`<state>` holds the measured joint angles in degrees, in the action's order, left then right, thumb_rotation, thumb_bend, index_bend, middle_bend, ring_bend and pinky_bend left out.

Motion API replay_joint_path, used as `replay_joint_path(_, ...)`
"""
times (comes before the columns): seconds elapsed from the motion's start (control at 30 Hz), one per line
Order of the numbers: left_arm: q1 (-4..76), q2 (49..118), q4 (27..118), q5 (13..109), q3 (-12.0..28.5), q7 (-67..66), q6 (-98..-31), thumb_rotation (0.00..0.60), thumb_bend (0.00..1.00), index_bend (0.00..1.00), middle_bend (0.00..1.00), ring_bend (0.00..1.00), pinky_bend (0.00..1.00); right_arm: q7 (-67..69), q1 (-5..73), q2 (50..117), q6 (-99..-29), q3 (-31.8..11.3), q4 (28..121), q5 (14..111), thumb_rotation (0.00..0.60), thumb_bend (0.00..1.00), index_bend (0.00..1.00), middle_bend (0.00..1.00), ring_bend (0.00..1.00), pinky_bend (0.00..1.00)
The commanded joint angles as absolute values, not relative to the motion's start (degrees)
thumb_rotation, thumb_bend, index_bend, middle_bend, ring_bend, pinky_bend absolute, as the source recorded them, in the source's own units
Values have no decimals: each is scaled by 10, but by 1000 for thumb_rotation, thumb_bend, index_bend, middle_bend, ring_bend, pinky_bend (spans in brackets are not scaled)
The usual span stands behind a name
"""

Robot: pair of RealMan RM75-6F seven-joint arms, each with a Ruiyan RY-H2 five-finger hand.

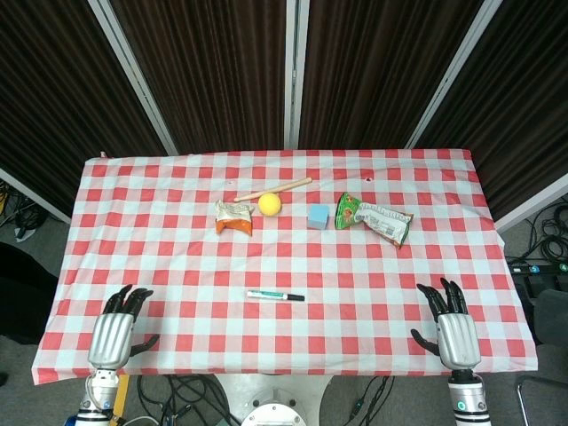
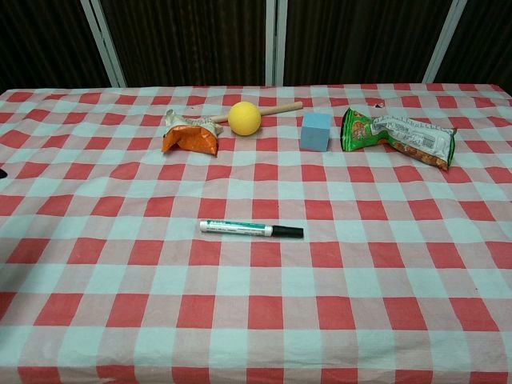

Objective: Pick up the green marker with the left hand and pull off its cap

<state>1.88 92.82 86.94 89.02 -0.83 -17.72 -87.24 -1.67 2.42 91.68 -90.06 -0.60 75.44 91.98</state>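
The green marker (image 1: 274, 295) (image 2: 250, 230) lies flat on the checked cloth near the front middle, white barrel with green print to the left and its black cap (image 2: 288, 232) to the right. My left hand (image 1: 117, 327) hovers at the front left corner, fingers apart and holding nothing, well left of the marker. At the front right corner, my right hand (image 1: 451, 327) is likewise spread and empty. The chest view shows only a fingertip of my left hand, at its left edge.
Further back stand an orange snack packet (image 1: 234, 216), a yellow ball (image 1: 270, 205), a wooden stick (image 1: 273, 189), a blue cube (image 1: 319, 216) and a green snack bag (image 1: 374, 217). The red-and-white checked table (image 1: 177, 266) ends just behind my hands.
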Motion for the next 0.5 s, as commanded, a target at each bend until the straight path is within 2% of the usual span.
replay_joint_path(0.03, 19, 929, 869, 892, -7, -176, -874, 600, 64, 203, 216, 105, 190, -16, 24, 917, -901, -6, 753, 920, 600, 26, 161, 235, 0, 0)
replay_joint_path(0.5, 51, 921, 915, 891, 9, -204, -842, 600, 66, 203, 215, 107, 215, -22, 27, 901, -910, -23, 778, 914, 600, 26, 161, 235, 0, 0)
